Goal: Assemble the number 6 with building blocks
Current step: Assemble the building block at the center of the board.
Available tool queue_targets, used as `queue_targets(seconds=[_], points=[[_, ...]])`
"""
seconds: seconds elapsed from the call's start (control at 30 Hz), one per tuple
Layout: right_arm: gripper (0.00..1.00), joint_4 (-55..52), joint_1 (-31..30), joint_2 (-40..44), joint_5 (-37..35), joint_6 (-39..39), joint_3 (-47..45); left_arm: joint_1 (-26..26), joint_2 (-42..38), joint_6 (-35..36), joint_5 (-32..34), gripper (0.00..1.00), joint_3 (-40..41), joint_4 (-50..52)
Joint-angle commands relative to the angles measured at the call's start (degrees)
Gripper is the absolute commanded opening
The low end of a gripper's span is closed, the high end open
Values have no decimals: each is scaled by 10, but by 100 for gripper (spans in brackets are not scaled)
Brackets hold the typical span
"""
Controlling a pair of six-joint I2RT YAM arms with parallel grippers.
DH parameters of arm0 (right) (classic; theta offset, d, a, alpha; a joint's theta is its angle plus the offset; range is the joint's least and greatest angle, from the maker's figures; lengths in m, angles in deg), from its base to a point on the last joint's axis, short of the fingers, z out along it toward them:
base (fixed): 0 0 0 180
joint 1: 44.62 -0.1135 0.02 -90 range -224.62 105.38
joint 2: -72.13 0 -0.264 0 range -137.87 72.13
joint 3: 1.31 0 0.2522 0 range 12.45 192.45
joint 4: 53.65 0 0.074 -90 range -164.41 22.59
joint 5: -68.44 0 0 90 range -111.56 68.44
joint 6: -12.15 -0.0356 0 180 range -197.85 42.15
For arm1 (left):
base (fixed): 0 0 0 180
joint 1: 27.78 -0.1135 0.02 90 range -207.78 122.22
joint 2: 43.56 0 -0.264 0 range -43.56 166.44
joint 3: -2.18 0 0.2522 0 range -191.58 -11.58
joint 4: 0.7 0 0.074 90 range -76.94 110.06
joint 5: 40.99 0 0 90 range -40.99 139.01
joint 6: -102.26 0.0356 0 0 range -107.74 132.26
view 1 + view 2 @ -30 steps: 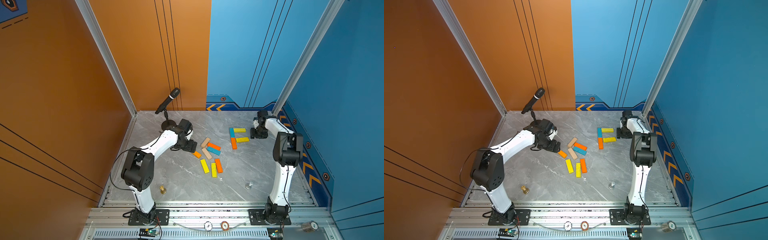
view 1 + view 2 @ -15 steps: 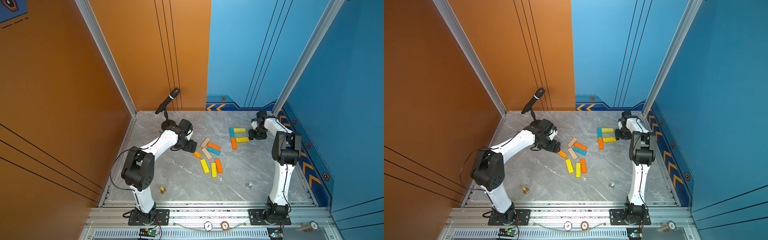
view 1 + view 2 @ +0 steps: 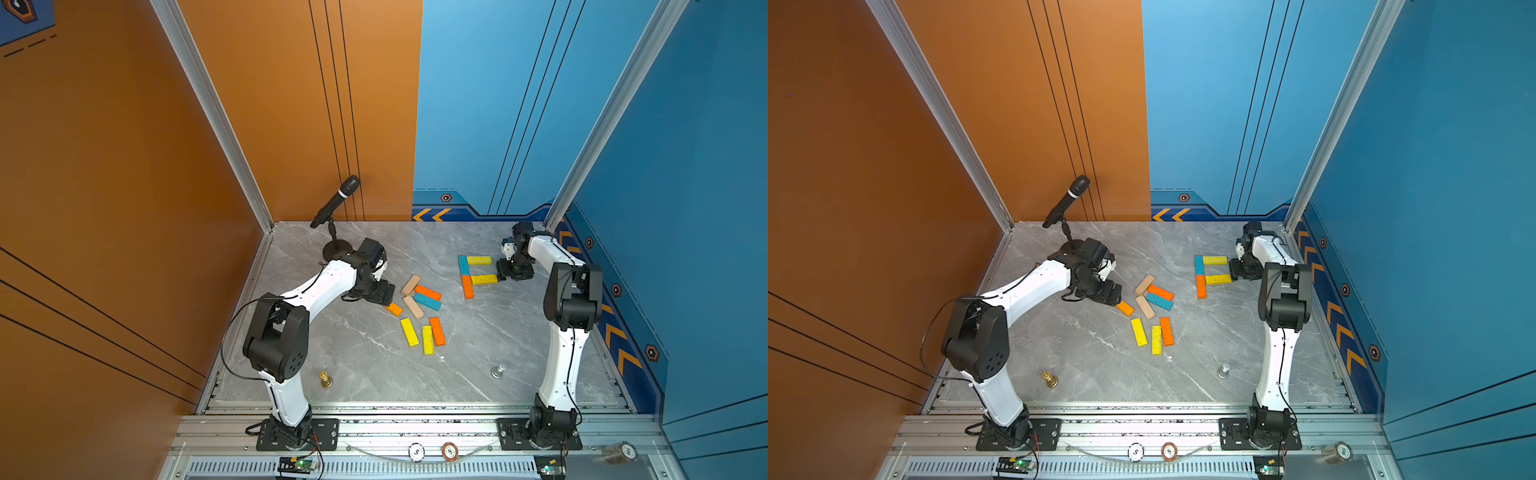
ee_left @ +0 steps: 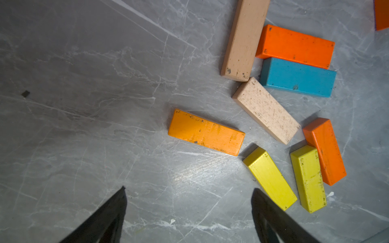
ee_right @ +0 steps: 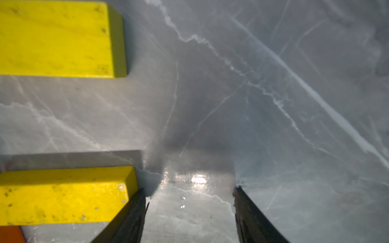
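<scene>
So the 6 is only part done. Over on the far right of the table (image 3: 365, 365) there's a blue block (image 3: 463, 264) and an orange block (image 3: 467, 286) laid end to end in a line. An upper yellow (image 3: 478, 260) comes off the far end of the blue one, and a lower yellow (image 3: 484, 279) comes off about where blue meets orange (looks like an F).

Right gripper (image 5: 189, 189) is down low, right at the free end of the lower yellow. Its fingers are spread with only bare marble between them, so nothing pinched. One fingertip (image 5: 135, 210) sits right by the corner of that block; can't tell if it actually touches.

The other blocks are a loose pile (image 3: 414, 307) mid-table: two pale wood, two orange, a blue and two yellow. There's also an amber block (image 4: 206, 132) lying a bit apart on the left arm's side. Left gripper (image 4: 189, 189) is just beside that amber one, fingers wide apart with bare table between them. The block lies ahead of the tips, not between them (in both top views the gripper hides one end of it).

Also around: a mic (image 3: 336, 199) on a stand at the back left, plus a gold chess piece (image 3: 325, 379) and a silver chess piece (image 3: 498, 370) near the front edge.
</scene>
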Motion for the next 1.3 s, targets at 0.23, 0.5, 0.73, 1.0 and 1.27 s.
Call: queue_targets(seconds=[0.23, 0.5, 0.73, 1.0, 1.27], points=[[68, -26, -6, -5, 14, 2, 18, 5, 11, 7, 5, 92, -16, 12], [69, -30, -6, -4, 15, 2, 19, 5, 12, 7, 5, 92, -16, 12], [70, -31, -6, -3, 15, 1, 17, 5, 12, 8, 5, 92, -16, 12], [70, -33, -6, -1, 11, 2, 19, 5, 13, 7, 4, 92, -17, 12], [72, -34, -3, 17, -14, -9, 25, 6, 11, 8, 4, 92, -18, 12]])
